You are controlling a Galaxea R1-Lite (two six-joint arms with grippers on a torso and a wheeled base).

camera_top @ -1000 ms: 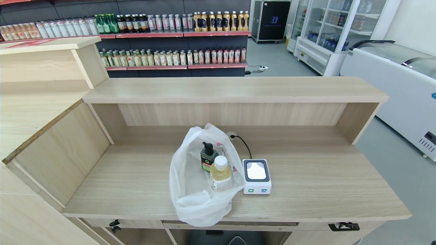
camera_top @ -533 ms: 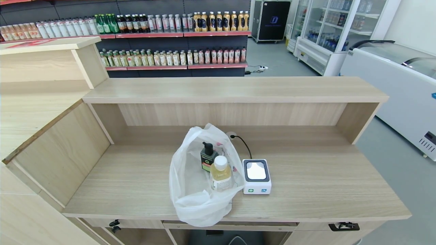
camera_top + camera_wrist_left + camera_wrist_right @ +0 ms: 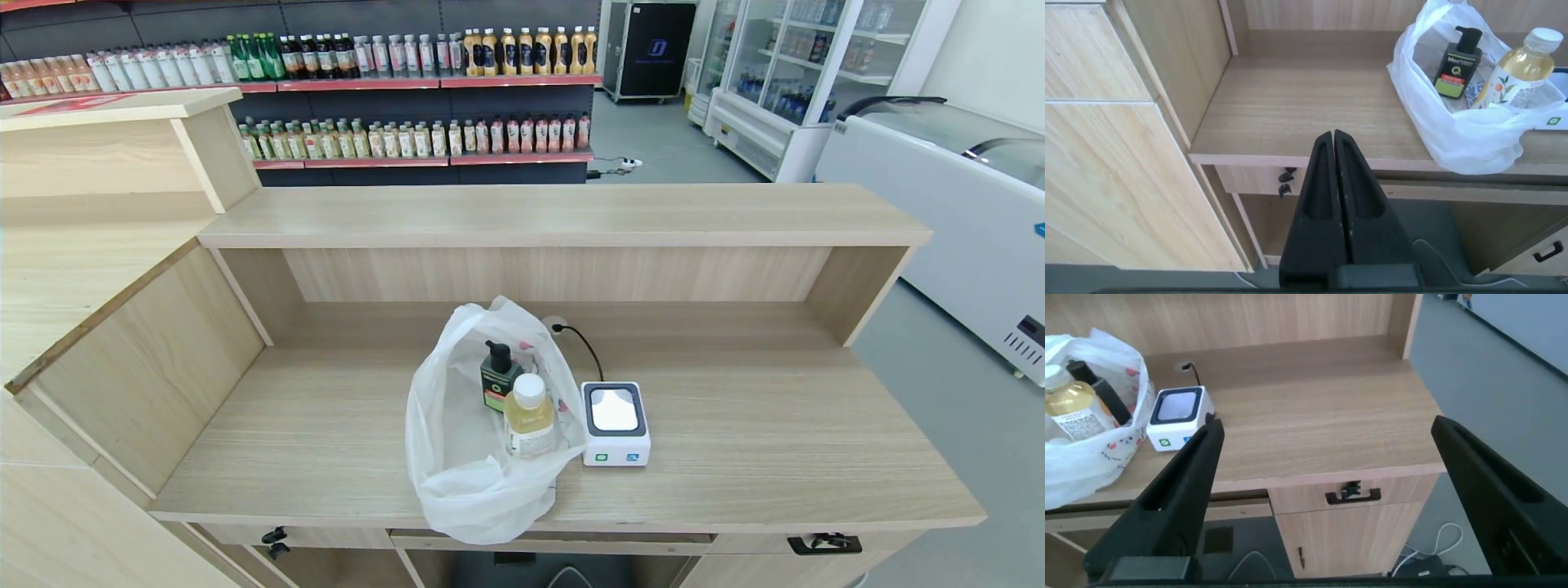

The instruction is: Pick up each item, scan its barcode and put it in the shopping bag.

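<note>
A white plastic shopping bag stands open on the wooden counter. Inside it are a yellow drink bottle with a white cap and a dark pump bottle; both also show in the left wrist view as the yellow bottle and the pump bottle. A white barcode scanner sits just right of the bag. My left gripper is shut, held high in front of the counter's left end. My right gripper is open and empty, above the level of the counter's front edge on the right.
A cable runs from the scanner to the back wall of the counter. A raised shelf tops the counter, with a side panel on the left. Drawers with black handles sit under the front edge.
</note>
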